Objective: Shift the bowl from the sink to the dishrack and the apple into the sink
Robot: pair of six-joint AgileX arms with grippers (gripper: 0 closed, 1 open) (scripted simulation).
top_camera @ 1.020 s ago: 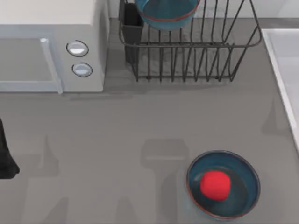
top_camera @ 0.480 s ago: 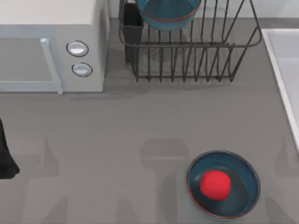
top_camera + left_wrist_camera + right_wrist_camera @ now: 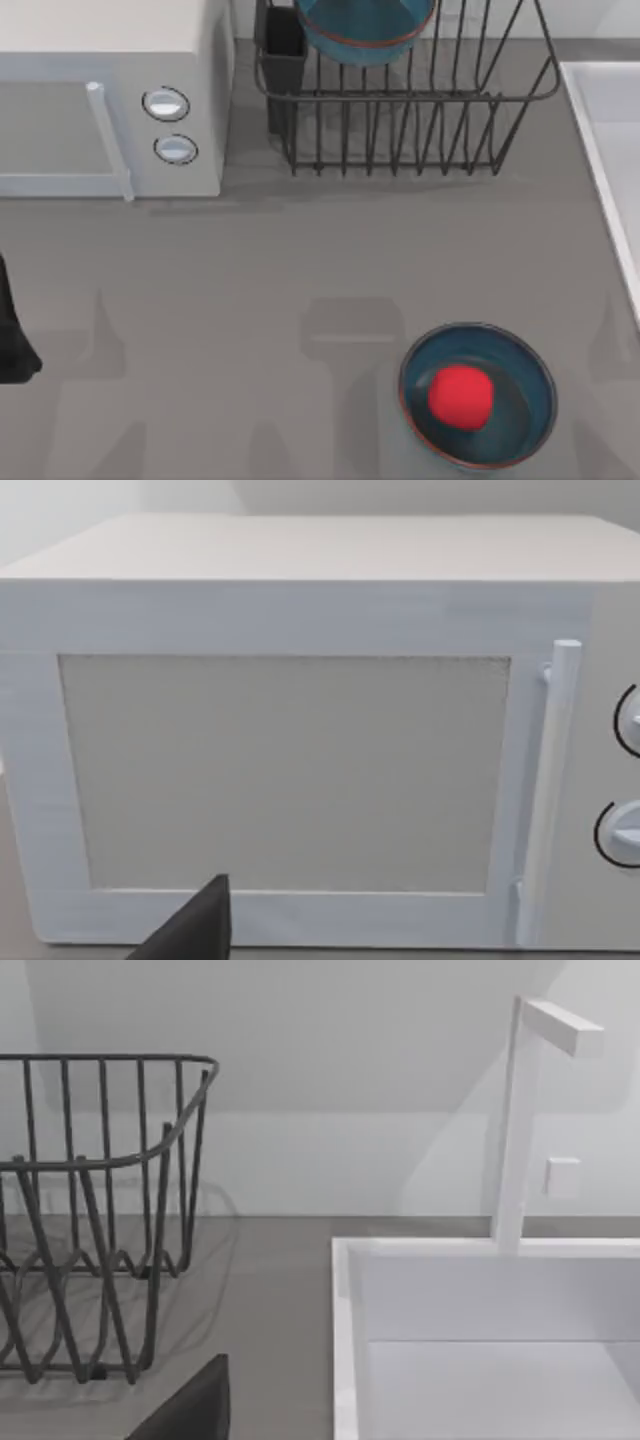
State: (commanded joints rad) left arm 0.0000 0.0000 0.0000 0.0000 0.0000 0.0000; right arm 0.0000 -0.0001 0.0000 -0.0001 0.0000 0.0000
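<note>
The teal-blue bowl with its rust-red rim line rests in the dark wire dishrack at the back of the table, beside the black utensil cup. The red apple lies inside a wider, darker blue bowl near the front right. The pale sink runs along the right edge. In the right wrist view the sink rim and the dishrack stand ahead of my right gripper, whose dark edge juts in. My left arm is parked at the table's left edge.
A white microwave stands at the back left and faces the left wrist camera. A white tap rises behind the sink. Bare grey tabletop lies between the microwave, the rack and the dark bowl.
A shadow on the table near the sink has slid toward the front edge. The bowl in the dishrack has shifted slightly to the right; the apple and my left arm have not moved.
</note>
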